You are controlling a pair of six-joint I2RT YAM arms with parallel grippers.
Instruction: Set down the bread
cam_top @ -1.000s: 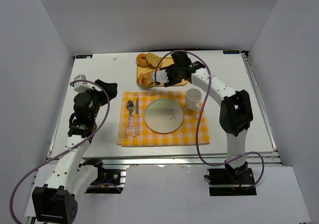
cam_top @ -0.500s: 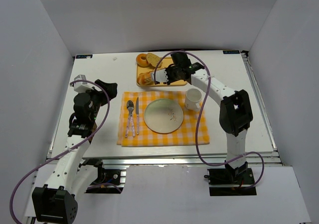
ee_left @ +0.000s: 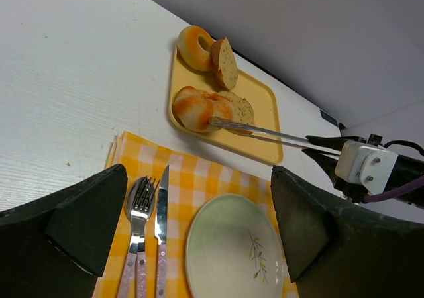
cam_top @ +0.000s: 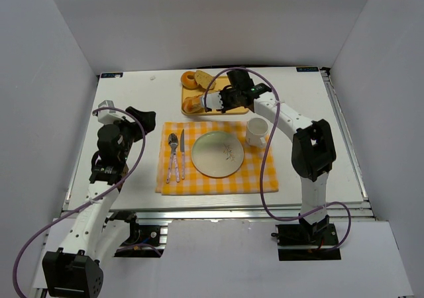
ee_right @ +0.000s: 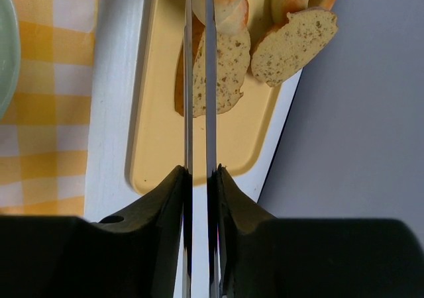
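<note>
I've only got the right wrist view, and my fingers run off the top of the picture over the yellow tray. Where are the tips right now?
Observer: The left wrist view shows the right gripper with its tips against the bread, on the side facing the seeded slice. Whether it is pinched isn't clear.
Operator: Is the plate free?
Observer: Yes, the plate is bare, on the checked cloth.
Operator: And the left arm?
Observer: The left gripper hangs open over the table, left of the cutlery.
</note>
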